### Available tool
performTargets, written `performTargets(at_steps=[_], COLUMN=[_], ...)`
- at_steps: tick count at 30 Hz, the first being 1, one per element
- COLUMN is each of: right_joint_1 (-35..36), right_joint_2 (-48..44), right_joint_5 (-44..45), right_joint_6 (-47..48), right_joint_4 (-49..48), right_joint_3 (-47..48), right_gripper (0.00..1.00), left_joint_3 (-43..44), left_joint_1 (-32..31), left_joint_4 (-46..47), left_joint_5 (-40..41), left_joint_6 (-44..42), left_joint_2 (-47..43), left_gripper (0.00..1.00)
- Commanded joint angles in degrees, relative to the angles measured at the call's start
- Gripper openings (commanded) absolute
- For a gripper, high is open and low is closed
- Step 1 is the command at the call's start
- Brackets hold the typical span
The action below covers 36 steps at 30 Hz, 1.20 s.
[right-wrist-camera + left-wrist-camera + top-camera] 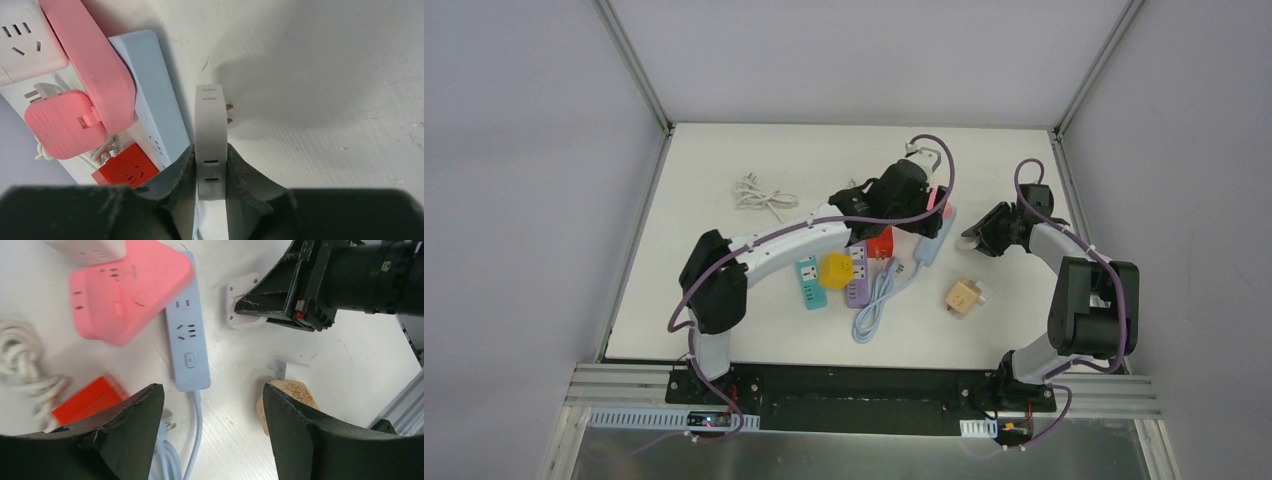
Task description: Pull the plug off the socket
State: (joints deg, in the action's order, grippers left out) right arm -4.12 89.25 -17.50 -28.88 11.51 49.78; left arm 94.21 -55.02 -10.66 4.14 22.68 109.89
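the plug [210, 125] is a flat white block, out of the socket and turned on edge. its brass pins [230, 114] stick out sideways, away from the socket, and small slots show on its narrow edge. the right tool [211, 167] pinches it by its two flat faces at one end. the socket [150, 100] is a long pale blue strip lying flat on the table [325, 75], just beside the plug and roughly parallel to it. its outlets face up, with a small button [190, 360] near one end, and a pale blue cable [197, 425] leaves from that same end.
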Motion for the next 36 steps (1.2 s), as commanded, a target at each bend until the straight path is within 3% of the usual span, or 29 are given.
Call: performTargets(at_steps=[1,4,6,10,13,18,22,31,36], right_joint_1=[-0.7,-0.7,-0.7,-0.7,-0.7,-0.7,-0.6,3.4,7.6], right_joint_2=[-4.0,-5.4,-6.4,-9.2,-11.3,-14.0,-15.2,-7.6,-0.3], right_joint_5=[0.1,1.5,3.0,5.5,7.6,11.0,8.8,-5.9,-5.3], right_joint_6=[0.3,0.3,0.3,0.0,0.1,0.5,0.4,-4.3,-2.4], right_joint_4=[-3.7,-4.0,-3.9,-3.5,-2.2,0.4,-0.2,-9.2,-7.8], right_joint_3=[-1.3,-1.9,-2.2,-2.8,-2.6,-1.7,-1.6,0.8,6.8], right_gripper=[0.48,0.62,0.68,0.74,0.74,0.74,0.74,0.74,0.74], left_joint_3=[1.3,3.8,4.2,3.3,2.2,1.2,0.4,8.4,15.6], left_joint_1=[0.5,0.6,0.8,2.5,5.0,9.6,10.9,11.4,12.2], left_joint_4=[-9.4,-16.8,-19.4,-20.8,-20.5,-18.3,-15.0,-12.1,-11.8], left_joint_5=[11.5,19.4,23.7,25.9,23.2,9.5,4.3,0.6,-0.6], left_joint_6=[-3.6,-4.5,-5.2,-5.2,-3.6,-2.5,-2.5,2.1,4.5], left_joint_2=[-8.0,-10.4,-11.9,-14.8,-16.1,-17.3,-16.7,-4.5,5.2], left_gripper=[0.78,0.86,0.98,0.99,0.99,0.95,0.91,0.83,0.8])
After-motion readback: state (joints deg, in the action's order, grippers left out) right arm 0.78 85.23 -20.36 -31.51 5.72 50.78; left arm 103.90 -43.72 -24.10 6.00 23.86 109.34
